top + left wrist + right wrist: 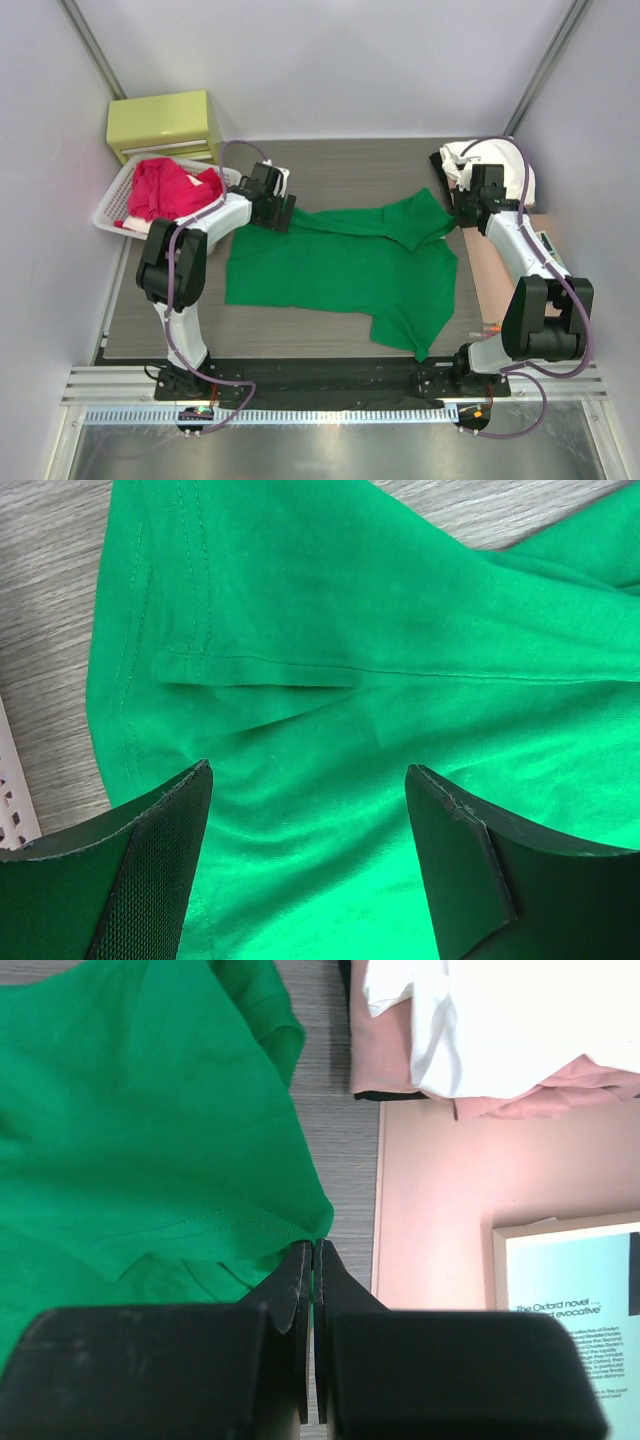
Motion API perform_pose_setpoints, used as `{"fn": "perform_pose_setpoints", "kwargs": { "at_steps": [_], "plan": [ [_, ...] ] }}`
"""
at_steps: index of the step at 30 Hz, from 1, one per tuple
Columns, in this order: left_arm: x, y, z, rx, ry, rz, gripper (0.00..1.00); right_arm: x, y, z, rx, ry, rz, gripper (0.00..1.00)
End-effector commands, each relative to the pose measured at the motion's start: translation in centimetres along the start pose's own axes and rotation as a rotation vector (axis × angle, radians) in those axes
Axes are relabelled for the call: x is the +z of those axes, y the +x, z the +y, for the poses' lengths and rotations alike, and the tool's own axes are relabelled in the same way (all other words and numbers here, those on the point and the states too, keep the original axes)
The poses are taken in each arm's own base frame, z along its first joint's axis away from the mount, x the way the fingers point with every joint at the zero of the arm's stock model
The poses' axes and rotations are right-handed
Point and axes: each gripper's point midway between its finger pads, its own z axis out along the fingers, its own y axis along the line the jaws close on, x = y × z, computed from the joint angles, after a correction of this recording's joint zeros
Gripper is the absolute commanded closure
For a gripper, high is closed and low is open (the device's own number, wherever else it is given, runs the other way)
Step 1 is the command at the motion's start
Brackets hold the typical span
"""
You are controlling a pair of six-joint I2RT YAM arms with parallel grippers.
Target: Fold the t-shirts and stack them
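Green t-shirt point(340, 265) is spread, partly creased, at the centre of the worktop point(350, 160). Flattening before the first fold is judged to be the step in hand. The right gripper point(315, 1248) has its jaws clamped together on a hem corner, centre right of the top view. The left gripper point(310, 780) has its jaws apart above the shirt's back left edge. Next, that edge must be gripped and the cloth drawn taut.

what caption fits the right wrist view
Shut right gripper at the edge of the green t-shirt, stacked shirts beyond
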Motion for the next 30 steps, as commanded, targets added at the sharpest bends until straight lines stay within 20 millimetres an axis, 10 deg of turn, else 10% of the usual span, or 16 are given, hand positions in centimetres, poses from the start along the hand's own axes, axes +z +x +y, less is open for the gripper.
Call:
{"fn": "perform_pose_setpoints", "kwargs": {
  "at_steps": [1, 9, 16, 30],
  "plan": [
    [-1.9, -2.3, 0.0, 0.005, 0.005, -0.084, 0.21, -0.1, -0.9, 0.6, 0.014, -0.027, -0.021, 0.99],
    [-3.5, -6.0, 2.9, 0.041, -0.151, -0.178, 0.21, -0.1, -0.6, 0.7, 0.0, -0.035, -0.019, 0.99],
    [-0.4, -6.0, 5.4, 0.015, -0.326, -0.098, 0.21, -0.6, -0.5, 1.6, -0.002, -0.084, -0.044, 0.99],
    [4.3, -3.3, 1.5, -0.059, -0.09, 0.066, 0.21, -0.7, 0.0, 1.6, -0.031, -0.085, -0.067, 0.99]
  ]
}}
